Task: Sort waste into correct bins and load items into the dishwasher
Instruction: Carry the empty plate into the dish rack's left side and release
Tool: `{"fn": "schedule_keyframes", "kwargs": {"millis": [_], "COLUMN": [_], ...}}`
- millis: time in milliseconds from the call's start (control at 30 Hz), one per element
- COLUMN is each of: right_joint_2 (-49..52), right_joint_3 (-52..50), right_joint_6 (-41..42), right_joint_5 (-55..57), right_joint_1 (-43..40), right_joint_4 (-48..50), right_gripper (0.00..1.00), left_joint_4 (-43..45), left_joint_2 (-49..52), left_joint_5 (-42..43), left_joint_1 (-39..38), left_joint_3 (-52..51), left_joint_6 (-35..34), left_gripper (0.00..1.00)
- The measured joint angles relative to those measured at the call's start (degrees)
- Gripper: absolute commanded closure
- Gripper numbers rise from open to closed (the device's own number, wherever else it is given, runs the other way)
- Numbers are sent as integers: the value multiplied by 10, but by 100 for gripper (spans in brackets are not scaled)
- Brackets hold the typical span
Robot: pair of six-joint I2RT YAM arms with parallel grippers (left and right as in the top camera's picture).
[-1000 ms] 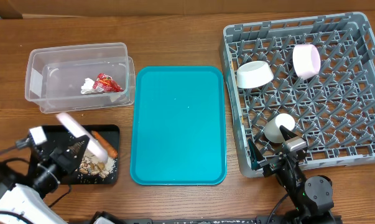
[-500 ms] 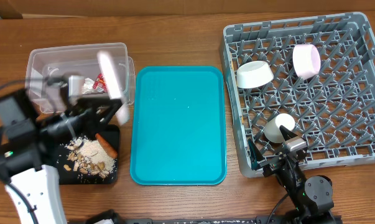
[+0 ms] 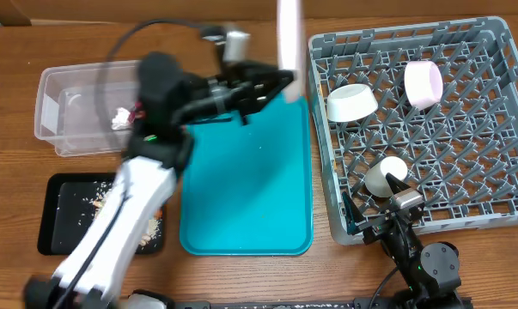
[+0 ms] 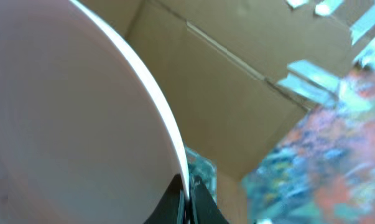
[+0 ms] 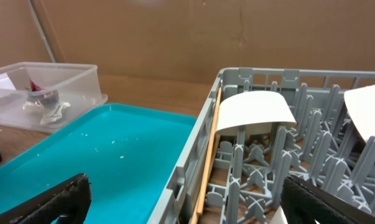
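My left gripper (image 3: 282, 80) is shut on the rim of a white plate (image 3: 289, 34), held edge-on and blurred above the far end of the teal tray, beside the grey dish rack (image 3: 490, 129). In the left wrist view the plate (image 4: 63, 124) fills the left side, with the fingers (image 4: 187, 199) pinching its edge. The rack holds a white bowl (image 3: 351, 103), a pink bowl (image 3: 423, 83) and a cream cup (image 3: 386, 174). Wooden chopsticks (image 5: 209, 149) lie along its inner wall. The clear tub (image 3: 57, 94) holds a red wrapper (image 3: 143, 112) and a tissue (image 3: 121, 118). The black tray (image 3: 57, 232) holds beige scraps (image 3: 151, 228). My right gripper (image 5: 187, 208) is open at the rack's near corner.
A large teal tray (image 3: 250, 197) lies between the bins and the rack. My left arm (image 3: 130, 206) stretches across the black tray and the teal tray's left edge. Cardboard walls stand behind the table.
My left arm has swung the plate from above the black tray, up past the clear tub, to the far end of the teal tray beside the rack. The right arm has not moved.
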Motion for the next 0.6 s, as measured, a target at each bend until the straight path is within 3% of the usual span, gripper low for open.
{"fn": "schedule_keyframes", "kwargs": {"millis": [300, 533, 600], "right_joint_2": [0, 0, 0], "right_joint_3": [0, 0, 0], "right_joint_6": [0, 0, 0], "right_joint_5": [0, 0, 0], "right_joint_1": [0, 0, 0], "right_joint_4": [0, 0, 0], "right_gripper": [0, 0, 0], "left_joint_4": [165, 157, 146], "left_joint_2": [177, 206, 206], "left_joint_5": [-75, -111, -123], "left_joint_1": [-67, -69, -69], "left_joint_3": [0, 0, 0], "left_joint_6": [-203, -266, -271], "left_gripper": [96, 95, 85]}}
